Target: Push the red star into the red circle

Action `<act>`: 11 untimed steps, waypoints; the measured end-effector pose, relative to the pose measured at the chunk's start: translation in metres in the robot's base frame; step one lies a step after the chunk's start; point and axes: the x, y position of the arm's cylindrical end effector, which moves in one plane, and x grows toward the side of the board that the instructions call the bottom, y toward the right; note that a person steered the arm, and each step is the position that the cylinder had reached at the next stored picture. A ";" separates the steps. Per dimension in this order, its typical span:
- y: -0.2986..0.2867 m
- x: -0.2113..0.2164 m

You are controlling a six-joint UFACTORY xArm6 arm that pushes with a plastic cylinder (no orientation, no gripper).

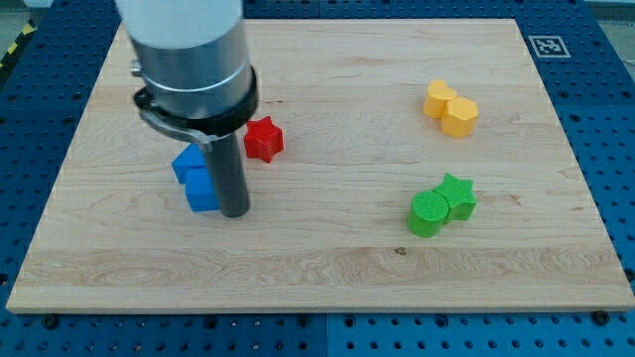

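The red star (264, 139) lies on the wooden board (327, 268), left of the middle. My tip (235, 212) rests on the board below the star and a little to its left, apart from it. The tip is just right of a blue cube (201, 189), touching it or nearly so. A second blue block (187, 163) sits against the cube's upper left, its shape partly hidden by the arm. No red circle shows; the arm's wide grey body (189, 59) hides the board at the upper left.
Two yellow blocks (438, 99) (460, 117) touch each other at the upper right. A green circle (429, 214) and a green star (457, 196) touch each other at the lower right. Blue perforated table surrounds the board.
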 end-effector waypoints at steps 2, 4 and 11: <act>-0.006 -0.023; 0.052 -0.044; 0.024 -0.138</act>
